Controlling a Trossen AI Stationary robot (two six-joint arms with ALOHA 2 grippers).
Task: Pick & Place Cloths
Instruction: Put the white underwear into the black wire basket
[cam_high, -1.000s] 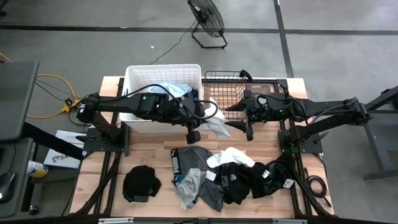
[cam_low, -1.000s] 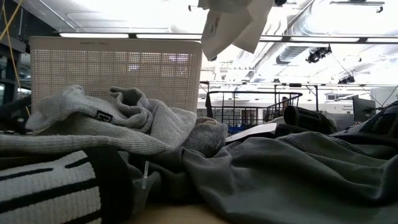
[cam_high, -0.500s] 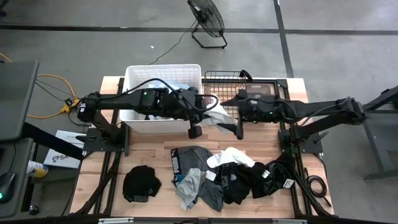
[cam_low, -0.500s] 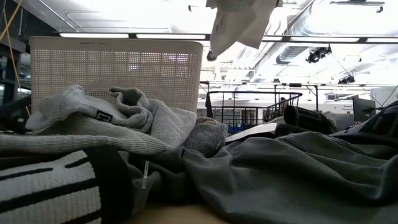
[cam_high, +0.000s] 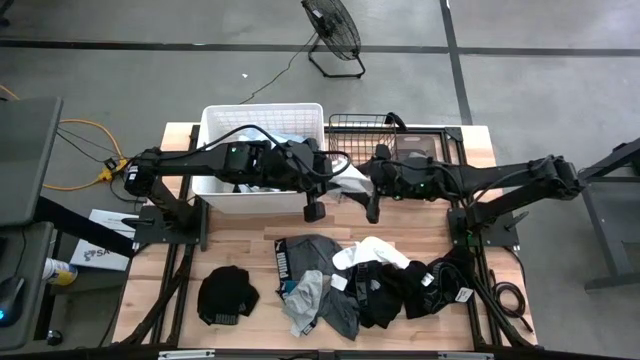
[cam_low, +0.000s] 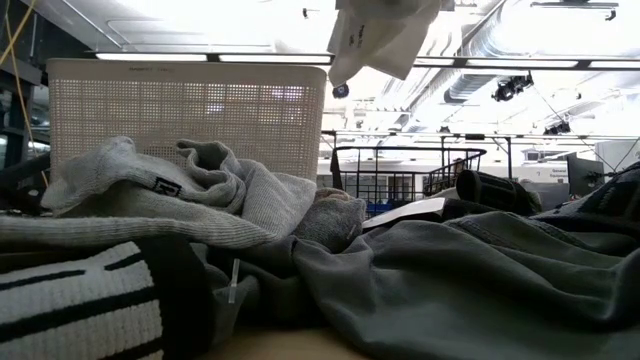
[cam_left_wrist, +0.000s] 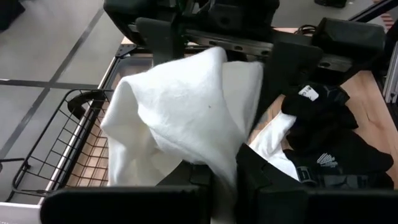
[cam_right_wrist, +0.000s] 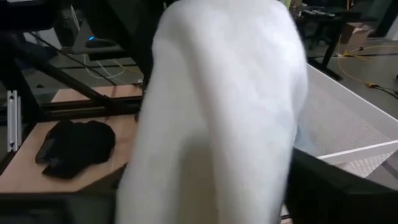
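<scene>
- So we're mid-job here — a white cloth (cam_high: 348, 187) is up in the air between the two arms, right over the gap between the white tub (cam_high: 215, 120) and the wire basket (cam_high: 345, 125), around 12 o'clock of the table (cam_high: 250, 245).
- The left gripper (cam_high: 312, 210) has its jaws squeezed shut. The left wrist view shows the white cloth draped right over its fingers, so I'd say it's the one holding it.
- The right gripper (cam_high: 372, 208) is pushed up against the same cloth from the 3 o'clock side. Its camera is basically blanketed in white, but its jaws are still wide open and it doesn't have any hold yet.
- Done so far: the tub already has some light fabric in it — a bit of pale blue peeks out past the left arm. The basket looks empty to me.
- Left to do: plenty. A heap of grey, black and white cloths (cam_high: 360, 280) sits at 6 o'clock, and a lone black one (cam_high: 228, 295) lies off at 7 o'clock.
- My guess is we're under halfway.
</scene>
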